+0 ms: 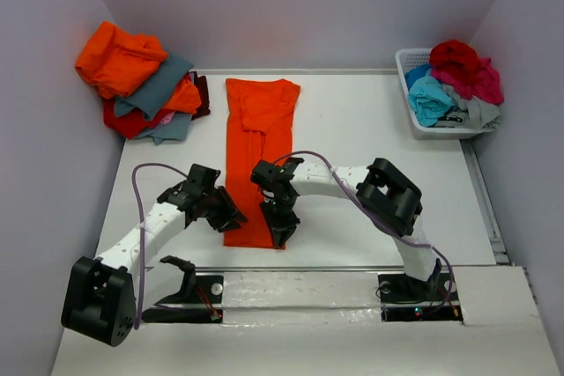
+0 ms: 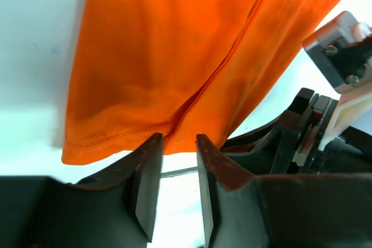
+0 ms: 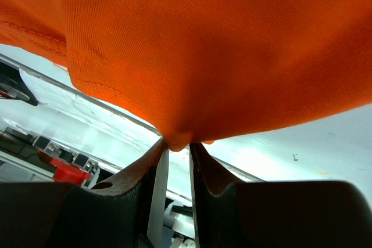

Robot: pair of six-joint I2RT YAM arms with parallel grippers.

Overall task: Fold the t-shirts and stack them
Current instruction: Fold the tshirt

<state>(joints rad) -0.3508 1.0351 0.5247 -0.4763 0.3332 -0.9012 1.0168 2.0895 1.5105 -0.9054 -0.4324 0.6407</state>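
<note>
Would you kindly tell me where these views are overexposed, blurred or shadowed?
Top external: even soft light, sharp, only faint shadows on the table. Left wrist: table blown out white, orange t-shirt fairly sharp, near jaws dark. Right wrist: cloth weave crisp, background past the table edge blurred and glary.

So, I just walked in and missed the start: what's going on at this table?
Two robot arms are handling one orange t-shirt, laid as a long strip on the table. The right gripper pinches its near hem. The left gripper is moving, open, above the cloth short of the same hem. A pile of shirts sits far left, and a basket of clothes far right.
</note>
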